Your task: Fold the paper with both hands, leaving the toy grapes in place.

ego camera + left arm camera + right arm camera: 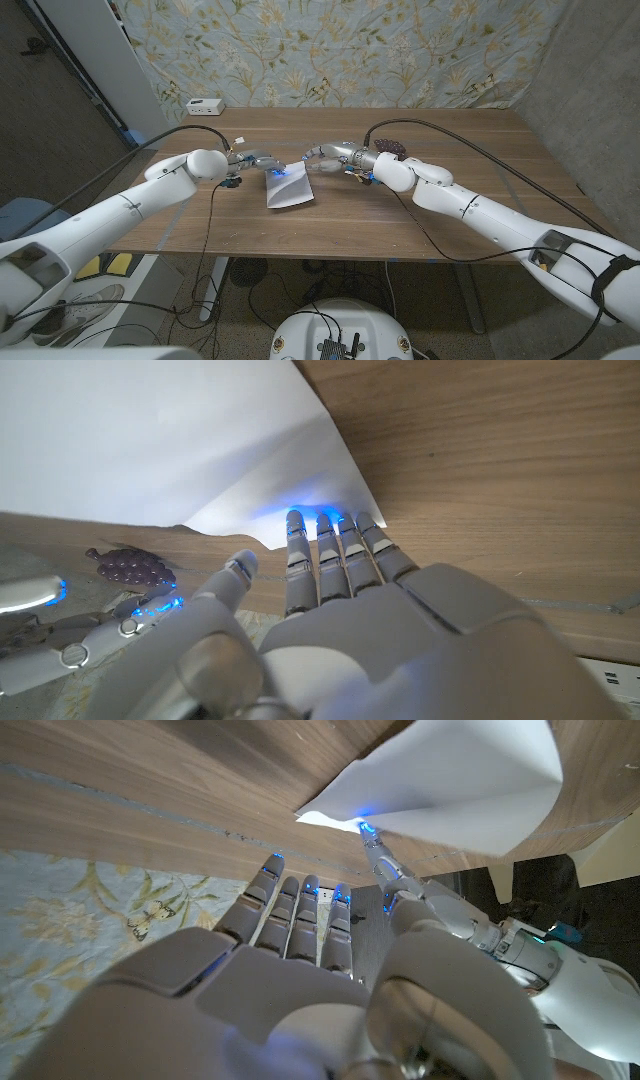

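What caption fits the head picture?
Both robot hands, left hand and right hand, reach the white paper; toy grapes sit behind.

L hand (400, 630) fingertips (325, 525) on paper (150, 440) edge; toy grapes (135, 570) nearby.

I see bare wooden table (330, 225) in front of the white folded paper sheet (288, 188), open room to pass there. My left hand (262, 160) and right hand (322, 154) crowd the paper's far edge. Purple toy grapes (388, 146) sit behind the right wrist; a white box (205, 106) stands far left.
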Robot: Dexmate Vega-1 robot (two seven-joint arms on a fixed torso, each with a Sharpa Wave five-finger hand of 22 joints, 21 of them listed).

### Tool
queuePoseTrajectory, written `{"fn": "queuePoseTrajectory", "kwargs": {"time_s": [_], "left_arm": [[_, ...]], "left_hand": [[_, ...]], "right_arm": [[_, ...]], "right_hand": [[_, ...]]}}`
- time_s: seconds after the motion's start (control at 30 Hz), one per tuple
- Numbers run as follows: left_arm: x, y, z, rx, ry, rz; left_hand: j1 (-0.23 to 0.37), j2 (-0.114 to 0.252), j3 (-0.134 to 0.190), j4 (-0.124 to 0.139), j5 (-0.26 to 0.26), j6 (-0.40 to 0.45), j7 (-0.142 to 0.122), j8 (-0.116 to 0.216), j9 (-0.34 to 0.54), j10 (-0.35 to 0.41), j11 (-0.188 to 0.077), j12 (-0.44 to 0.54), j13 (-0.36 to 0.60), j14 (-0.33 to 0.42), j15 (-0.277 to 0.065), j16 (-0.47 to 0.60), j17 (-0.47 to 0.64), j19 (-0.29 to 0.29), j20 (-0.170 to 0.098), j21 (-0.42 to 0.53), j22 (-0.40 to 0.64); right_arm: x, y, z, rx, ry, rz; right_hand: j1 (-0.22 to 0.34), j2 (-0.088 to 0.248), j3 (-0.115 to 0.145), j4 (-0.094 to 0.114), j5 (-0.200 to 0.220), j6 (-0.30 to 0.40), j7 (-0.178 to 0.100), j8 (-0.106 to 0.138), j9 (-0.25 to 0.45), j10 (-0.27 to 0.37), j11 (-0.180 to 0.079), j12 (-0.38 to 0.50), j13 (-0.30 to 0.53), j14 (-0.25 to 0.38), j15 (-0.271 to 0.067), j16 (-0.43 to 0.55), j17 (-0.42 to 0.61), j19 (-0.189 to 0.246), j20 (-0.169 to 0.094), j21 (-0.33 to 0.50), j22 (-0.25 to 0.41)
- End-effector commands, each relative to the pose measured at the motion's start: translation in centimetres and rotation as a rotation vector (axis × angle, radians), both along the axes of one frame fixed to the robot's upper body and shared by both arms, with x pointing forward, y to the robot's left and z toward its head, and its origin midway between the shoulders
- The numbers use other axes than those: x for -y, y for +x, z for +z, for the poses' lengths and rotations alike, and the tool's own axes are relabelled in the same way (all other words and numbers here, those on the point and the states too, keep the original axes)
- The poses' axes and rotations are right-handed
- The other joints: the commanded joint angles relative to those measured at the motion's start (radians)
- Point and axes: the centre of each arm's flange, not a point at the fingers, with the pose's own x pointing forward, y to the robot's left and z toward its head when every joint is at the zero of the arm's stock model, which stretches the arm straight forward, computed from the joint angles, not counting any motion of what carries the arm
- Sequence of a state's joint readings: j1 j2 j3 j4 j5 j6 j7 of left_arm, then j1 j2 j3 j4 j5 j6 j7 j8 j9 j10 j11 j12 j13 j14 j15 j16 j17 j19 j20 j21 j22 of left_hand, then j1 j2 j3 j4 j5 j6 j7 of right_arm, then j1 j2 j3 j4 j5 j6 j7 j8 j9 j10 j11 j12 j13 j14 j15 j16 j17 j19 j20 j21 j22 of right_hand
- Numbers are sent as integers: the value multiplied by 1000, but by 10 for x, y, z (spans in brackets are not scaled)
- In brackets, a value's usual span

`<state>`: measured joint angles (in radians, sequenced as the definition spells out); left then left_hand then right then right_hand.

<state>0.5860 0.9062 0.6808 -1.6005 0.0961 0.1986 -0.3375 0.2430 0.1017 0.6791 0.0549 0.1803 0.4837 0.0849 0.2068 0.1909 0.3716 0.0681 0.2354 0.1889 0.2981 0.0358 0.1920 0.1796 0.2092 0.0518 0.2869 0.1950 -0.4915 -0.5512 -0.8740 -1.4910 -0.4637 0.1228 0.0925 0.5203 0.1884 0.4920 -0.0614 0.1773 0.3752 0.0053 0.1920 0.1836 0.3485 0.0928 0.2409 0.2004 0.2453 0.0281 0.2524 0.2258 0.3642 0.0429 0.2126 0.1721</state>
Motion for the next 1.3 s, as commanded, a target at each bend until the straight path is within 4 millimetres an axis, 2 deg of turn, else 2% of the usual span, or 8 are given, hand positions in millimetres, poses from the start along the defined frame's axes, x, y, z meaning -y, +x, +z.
{"fn": "queuePoseTrajectory", "kwargs": {"time_s": [0.03,0.13,0.27,0.63,0.87,1.17,1.3], "left_arm": [[4,3,-2,-16,4,-8],[5,3,-2,-15,5,-11],[7,4,-1,-17,7,-13],[7,7,-4,-36,2,-13],[5,9,-8,-57,-8,-12],[6,11,-9,-78,-9,-19],[7,13,-9,-87,-8,-23]], "left_hand": [[-15,-1,-8,4,-4,-1,-1,-3,-1,2,0,-4,1,1,-4,-1,1,3,14,0,0],[-23,-4,-14,7,-7,-7,-2,-7,-1,1,-2,-6,1,-1,-3,-2,1,3,19,-2,-1],[-35,-7,-21,13,-9,-22,-3,-14,-2,-6,3,-11,1,-5,2,-4,0,-2,40,-5,-1],[-55,-9,-32,22,-11,-55,-13,-25,-2,-13,5,-19,2,-13,5,-7,-1,-2,43,-8,-1],[-65,-10,-37,26,-10,-89,-20,-33,-2,-18,6,-23,2,-16,10,-7,-1,-2,45,-10,-1],[-70,-12,-41,27,-10,-97,-20,-31,-3,-13,6,-22,2,-14,9,-7,-2,-1,45,-11,-1],[-73,-13,-42,28,-10,-96,-18,-30,-3,-12,5,-22,2,-12,8,-5,-2,0,46,-11,-1]], "right_arm": [[35,-12,13,66,125,-53],[36,-16,10,63,124,-49],[36,-21,4,60,114,-41],[37,-28,-8,30,87,-27],[36,-32,-14,18,63,-18],[34,-39,-22,13,37,-10],[32,-41,-28,5,27,-6]], "right_hand": [[9,-4,3,5,-1,-1,-5,-1,5,4,-6,-1,1,8,-6,5,1,4,3,-2,3],[11,-5,3,4,-1,1,-6,0,5,5,-5,-1,1,10,-6,5,1,5,4,-2,3],[15,-7,4,0,-1,5,-5,1,5,9,-5,0,1,18,-7,7,-1,9,5,-1,3],[33,-32,2,-28,-1,9,-3,1,4,11,-4,-3,1,23,-8,0,-12,15,10,-2,2],[4,-97,-41,-40,-8,-4,-1,-5,4,3,-4,-10,1,19,-2,-13,-19,7,24,-8,2],[-26,-147,-80,-45,-3,-13,0,-6,3,-17,-6,-21,1,9,-1,-25,-23,-3,31,-14,3],[-28,-156,-86,-48,-1,-20,-1,-8,3,-22,-9,-24,1,5,-2,-29,-25,-6,33,-15,3]]}}
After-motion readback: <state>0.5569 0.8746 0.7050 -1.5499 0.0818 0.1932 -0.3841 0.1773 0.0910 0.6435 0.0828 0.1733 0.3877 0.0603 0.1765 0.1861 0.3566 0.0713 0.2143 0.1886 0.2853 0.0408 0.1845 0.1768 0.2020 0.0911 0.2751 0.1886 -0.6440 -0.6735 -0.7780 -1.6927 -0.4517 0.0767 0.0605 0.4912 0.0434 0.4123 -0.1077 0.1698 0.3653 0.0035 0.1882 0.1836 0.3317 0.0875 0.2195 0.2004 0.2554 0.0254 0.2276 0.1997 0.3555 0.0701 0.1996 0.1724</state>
